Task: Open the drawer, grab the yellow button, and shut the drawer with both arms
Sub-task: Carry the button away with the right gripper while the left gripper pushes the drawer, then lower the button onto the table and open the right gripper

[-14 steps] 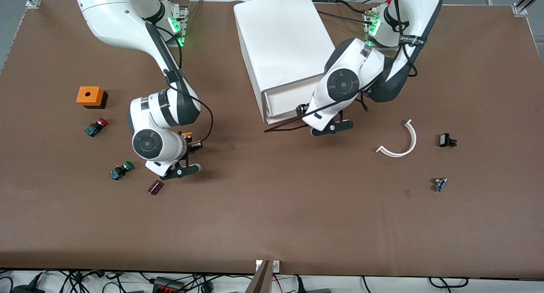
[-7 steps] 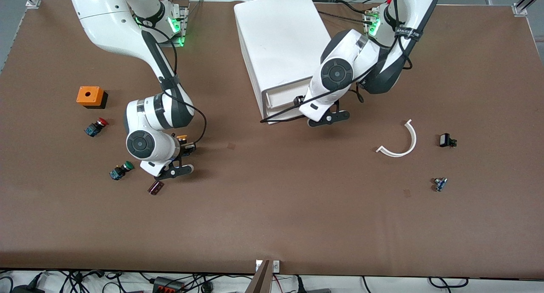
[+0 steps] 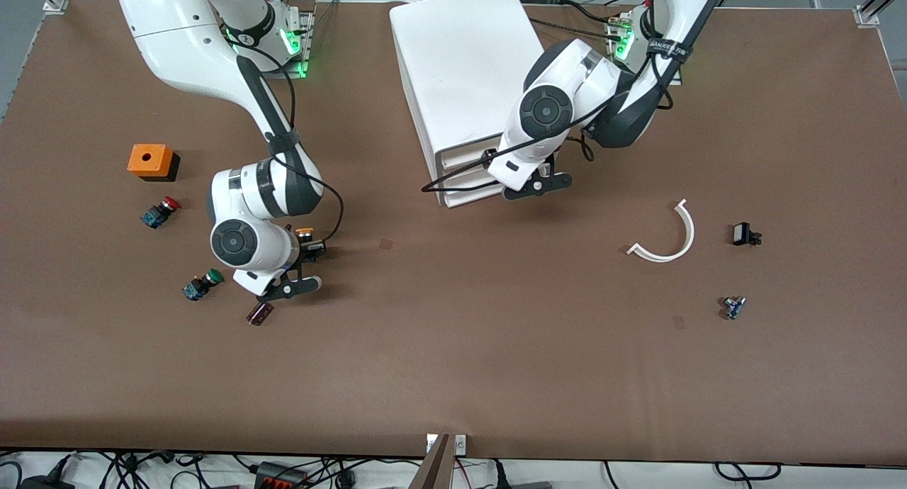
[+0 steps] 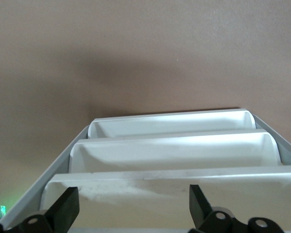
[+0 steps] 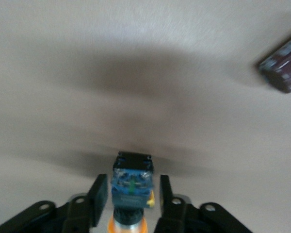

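The white cabinet [image 3: 468, 71] stands at the robots' side of the table. Its uppermost drawer [image 3: 464, 154] sits nearly flush with the lower fronts; in the left wrist view it is the closest front [image 4: 174, 191]. My left gripper [image 3: 526, 184] is open and empty against the cabinet's front, and in the left wrist view [image 4: 131, 213] its fingers straddle the top drawer's front. My right gripper [image 3: 310, 249] is opening around the yellow-capped button [image 3: 305, 232] at the table. In the right wrist view [image 5: 130, 194] the button's blue body [image 5: 131, 182] sits between the fingers.
Toward the right arm's end lie an orange box [image 3: 150, 160], a red-capped button [image 3: 161, 212], a green-capped button [image 3: 202, 283] and a dark maroon part [image 3: 259, 312]. Toward the left arm's end lie a white curved strip [image 3: 669, 237], a black part [image 3: 744, 234] and a small blue part [image 3: 733, 307].
The left gripper has moved toward the cabinet and the top drawer has slid in. The right gripper has shifted a little toward the right arm's end with the button.
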Tool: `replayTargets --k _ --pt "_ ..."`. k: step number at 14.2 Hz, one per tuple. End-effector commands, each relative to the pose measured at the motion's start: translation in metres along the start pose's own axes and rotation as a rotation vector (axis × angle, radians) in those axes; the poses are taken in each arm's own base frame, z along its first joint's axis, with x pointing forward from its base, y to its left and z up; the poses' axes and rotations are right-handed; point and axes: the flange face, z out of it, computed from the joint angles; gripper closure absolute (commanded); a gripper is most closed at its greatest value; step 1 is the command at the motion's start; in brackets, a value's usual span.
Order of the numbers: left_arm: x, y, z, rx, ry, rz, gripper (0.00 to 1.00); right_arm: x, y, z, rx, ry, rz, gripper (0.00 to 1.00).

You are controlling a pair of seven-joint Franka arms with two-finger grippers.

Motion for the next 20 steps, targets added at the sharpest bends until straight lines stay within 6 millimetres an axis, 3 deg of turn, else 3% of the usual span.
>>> replayTargets --k 1,6,9,13,16,20 --pt "-0.012 -0.003 -0.005 -0.016 -0.001 -0.023 0.00 0.004 0.008 -0.044 0.008 0.002 -0.002 0.00" --pt "-0.009 -0.005 -0.008 -0.027 -0.008 -0.037 0.00 0.008 0.013 -0.140 0.004 -0.004 0.005 0.00" --pt "0.007 -0.015 -0.018 -0.042 -0.002 -0.048 0.00 -0.002 0.035 -0.197 -0.006 0.040 0.030 0.00" --pt "0.045 -0.049 -0.039 -0.066 0.013 -0.002 0.00 -0.029 0.063 -0.256 -0.012 0.076 0.079 0.00" --pt "0.077 -0.085 -0.075 -0.076 0.005 0.029 0.00 -0.054 0.095 -0.300 -0.009 0.126 0.123 0.00" --pt "0.107 -0.135 -0.119 0.030 0.061 0.114 0.00 -0.068 0.129 -0.320 -0.015 0.158 0.182 0.00"
